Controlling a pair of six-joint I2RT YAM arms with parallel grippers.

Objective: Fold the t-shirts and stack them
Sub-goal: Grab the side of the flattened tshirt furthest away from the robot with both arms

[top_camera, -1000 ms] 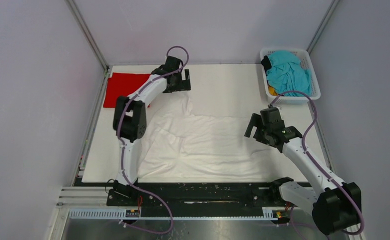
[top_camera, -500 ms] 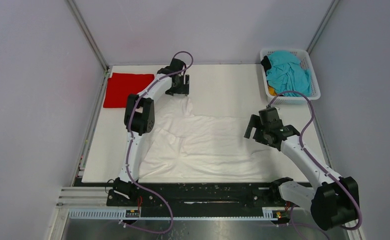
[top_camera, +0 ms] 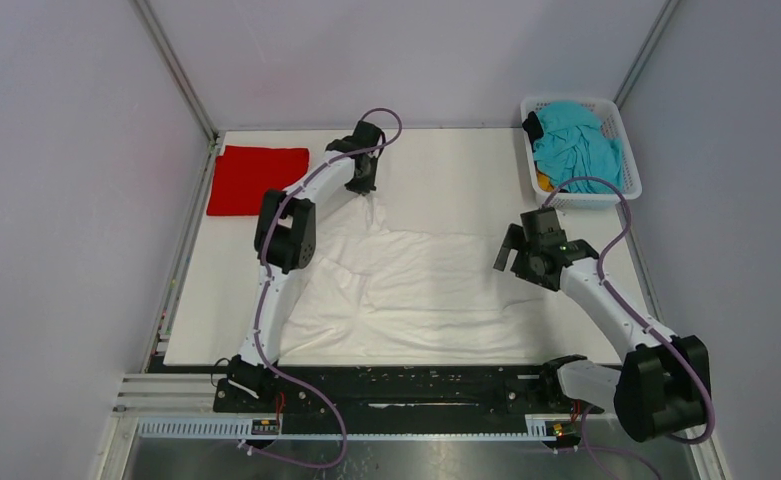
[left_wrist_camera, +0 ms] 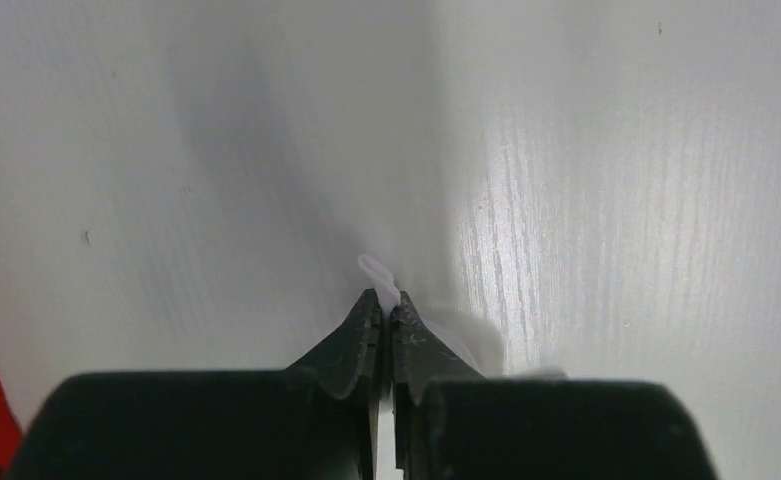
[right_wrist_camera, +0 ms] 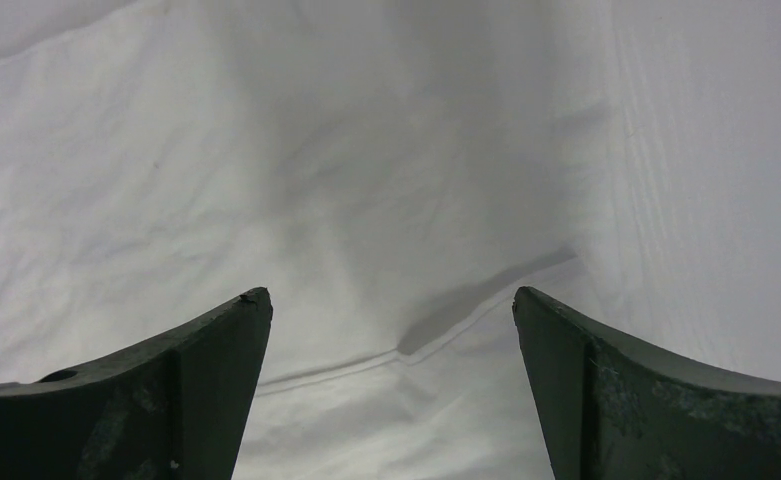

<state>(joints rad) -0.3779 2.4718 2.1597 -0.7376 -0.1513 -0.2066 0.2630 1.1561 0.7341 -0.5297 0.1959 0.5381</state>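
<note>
Far left, a folded red t-shirt (top_camera: 256,180) lies flat on your table (top_camera: 456,170); your left gripper (left_wrist_camera: 385,300) is pinched tight on an edge of the white t-shirt (top_camera: 416,290) spread across the middle; your right gripper (right_wrist_camera: 391,295) hangs spread wide over its right side; far right, a teal t-shirt (top_camera: 576,145) fills the basket (top_camera: 591,202).

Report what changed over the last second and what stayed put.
The left tool came down, its arm clearing the red t-shirt. It now sits shut on a pinch of the white t-shirt at its far edge. The right tool, open over that shirt's right side, barely shifted. The white shirt's spread, the folded red t-shirt and the basket of clothes stayed as they were.
</note>
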